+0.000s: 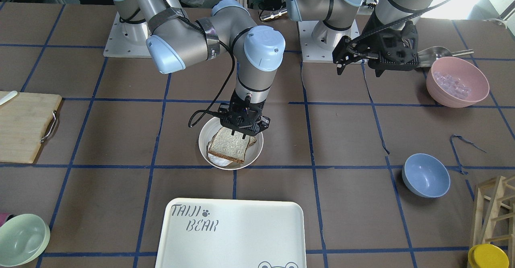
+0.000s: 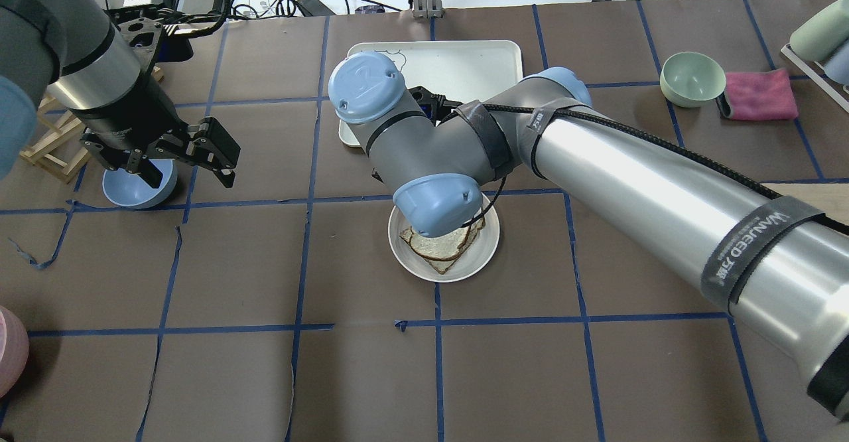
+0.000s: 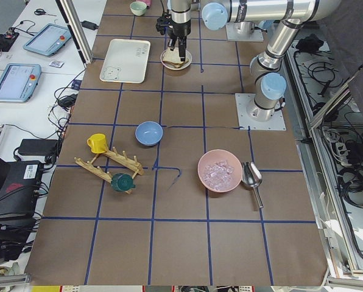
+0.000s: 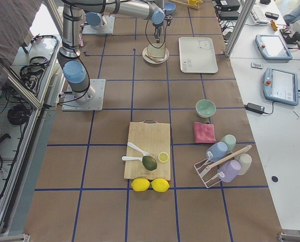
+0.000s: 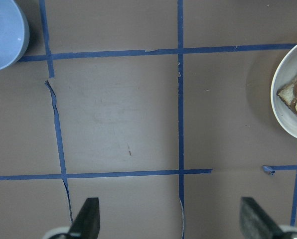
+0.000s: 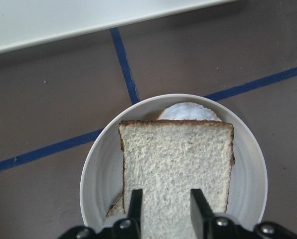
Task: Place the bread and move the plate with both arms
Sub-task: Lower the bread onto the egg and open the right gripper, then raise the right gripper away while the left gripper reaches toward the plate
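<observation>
On the overhead feed, far left, I see the left gripper point(image 2: 191, 176) hanging above the table. Its fingers are spread wide with nothing between them, and one blue bowl point(image 2: 132, 196) sits partly under it. Mid-table is the single plate point(image 2: 408, 261), with the one white tray point(image 2: 464, 64) just beyond. I count two slices on the plate: the bread point(image 6: 176, 164) on top and a second slice point(image 5: 286, 93) peeking out beneath. There is also a pale rounded piece point(image 6: 188, 108) at the far rim. Overhead, the arm's wrist hides the right gripper point(image 6: 166, 195). Its own camera shows the fingers parted a little, tips over the bread's near end, gripping nothing I can make out. One green bowl point(image 2: 690, 77) stands far right.
</observation>
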Controlling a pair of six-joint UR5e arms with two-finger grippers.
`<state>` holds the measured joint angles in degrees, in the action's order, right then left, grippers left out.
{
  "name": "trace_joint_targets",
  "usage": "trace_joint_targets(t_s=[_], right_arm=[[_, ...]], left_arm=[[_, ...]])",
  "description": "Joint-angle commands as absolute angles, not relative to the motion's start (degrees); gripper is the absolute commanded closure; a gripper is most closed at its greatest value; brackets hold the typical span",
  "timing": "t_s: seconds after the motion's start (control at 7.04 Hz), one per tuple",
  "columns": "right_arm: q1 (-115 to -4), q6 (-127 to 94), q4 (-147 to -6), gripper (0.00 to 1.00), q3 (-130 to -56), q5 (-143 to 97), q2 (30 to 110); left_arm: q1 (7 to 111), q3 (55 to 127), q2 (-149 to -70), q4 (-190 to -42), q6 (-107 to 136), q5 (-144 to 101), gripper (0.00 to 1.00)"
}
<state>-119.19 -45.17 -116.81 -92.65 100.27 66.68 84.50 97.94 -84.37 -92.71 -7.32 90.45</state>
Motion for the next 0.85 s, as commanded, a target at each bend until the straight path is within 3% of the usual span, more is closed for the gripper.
trace_joint_targets(t_s=[0.0, 0.71], right_arm=[[-113.4, -34.8, -116.1, 0.00, -90.5, 99.8, 68.1], [-94.0, 0.0, -104.3, 0.00, -90.0, 92.5, 82.6]], left_arm=[[83.9, 98.0, -84.8, -92.6, -7.3, 90.0, 0.00], [86.9, 97.8, -90.4, -84.7, -7.6, 88.1, 0.00]])
